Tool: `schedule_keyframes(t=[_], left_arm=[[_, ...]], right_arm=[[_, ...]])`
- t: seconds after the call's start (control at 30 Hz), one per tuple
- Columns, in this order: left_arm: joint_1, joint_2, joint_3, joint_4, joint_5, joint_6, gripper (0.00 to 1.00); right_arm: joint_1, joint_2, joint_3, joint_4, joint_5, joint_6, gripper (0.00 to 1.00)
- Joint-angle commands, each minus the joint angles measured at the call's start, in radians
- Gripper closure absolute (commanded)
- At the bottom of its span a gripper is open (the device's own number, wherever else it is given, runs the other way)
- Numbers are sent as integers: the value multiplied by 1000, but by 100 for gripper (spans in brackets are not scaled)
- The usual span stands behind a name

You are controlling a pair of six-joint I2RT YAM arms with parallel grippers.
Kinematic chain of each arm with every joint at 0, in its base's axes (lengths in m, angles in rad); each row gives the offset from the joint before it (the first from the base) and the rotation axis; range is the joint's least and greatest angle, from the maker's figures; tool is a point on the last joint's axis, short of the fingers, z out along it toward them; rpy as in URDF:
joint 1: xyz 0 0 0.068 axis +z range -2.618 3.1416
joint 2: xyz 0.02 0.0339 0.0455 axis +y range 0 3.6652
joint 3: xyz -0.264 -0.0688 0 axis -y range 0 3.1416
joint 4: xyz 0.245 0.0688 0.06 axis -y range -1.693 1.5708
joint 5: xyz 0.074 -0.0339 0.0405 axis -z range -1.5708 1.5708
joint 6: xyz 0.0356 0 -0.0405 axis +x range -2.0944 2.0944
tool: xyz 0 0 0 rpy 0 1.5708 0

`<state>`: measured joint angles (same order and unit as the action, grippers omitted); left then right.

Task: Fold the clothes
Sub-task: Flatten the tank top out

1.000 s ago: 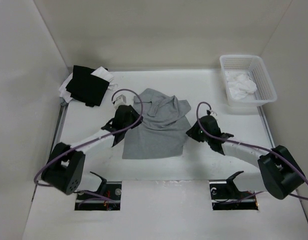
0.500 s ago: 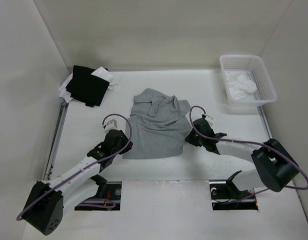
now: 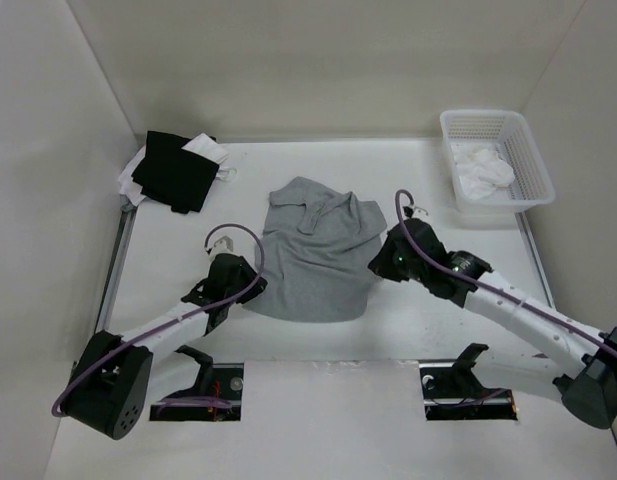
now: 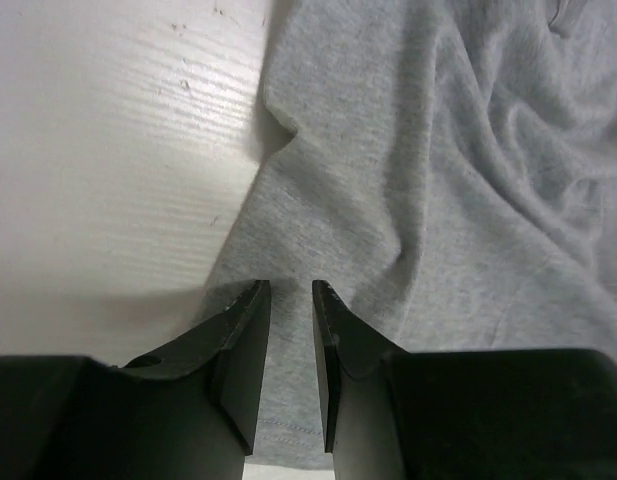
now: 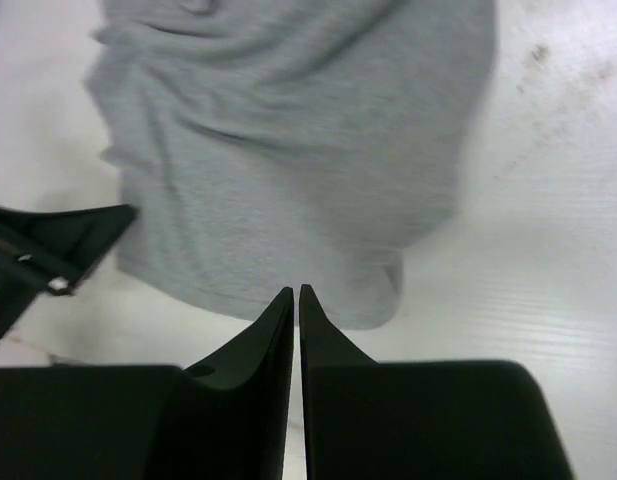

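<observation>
The light grey polo shirt, the clothes (image 3: 313, 260), lies rumpled mid-table with its collar towards the back. My left gripper (image 3: 251, 290) is low at its lower left corner. In the left wrist view this gripper (image 4: 291, 288) stands open, and flat hem fabric (image 4: 438, 200) shows through the gap between its fingers. My right gripper (image 3: 380, 262) is at the shirt's right edge. Seen from the right wrist, it (image 5: 296, 292) is shut, tips over the shirt's (image 5: 288, 150) lower edge. Only white table shows in the slit.
A white basket (image 3: 488, 114) holding a white cloth (image 3: 485, 172) stands at the back right. Black-and-white garments (image 3: 173, 168) lie piled at the back left. The left arm's gripper (image 5: 48, 255) shows at the left of the right wrist view. White walls enclose the table.
My left arm drew back from the shirt's upper left to its lower left corner. My right gripper's jaws closed and that arm rose at the shirt's right edge. The lower hem shifted slightly.
</observation>
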<state>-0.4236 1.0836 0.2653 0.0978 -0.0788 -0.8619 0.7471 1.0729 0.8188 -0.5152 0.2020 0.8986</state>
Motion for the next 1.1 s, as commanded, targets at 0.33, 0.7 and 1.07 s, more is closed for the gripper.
schedule_keyframes(t=[0.33,0.7,1.07], left_arm=[[93,-83,-21,-15,74,34,77],[-115,-62,45,-7,-18,49,77],[-151,41,-1,103,-21,20,77]], right_arm=[[-56,425,113,173,-20,-196,77],[-35,251,-176,262,65,-9,52],[-27,397,-101,247,143,13,91]])
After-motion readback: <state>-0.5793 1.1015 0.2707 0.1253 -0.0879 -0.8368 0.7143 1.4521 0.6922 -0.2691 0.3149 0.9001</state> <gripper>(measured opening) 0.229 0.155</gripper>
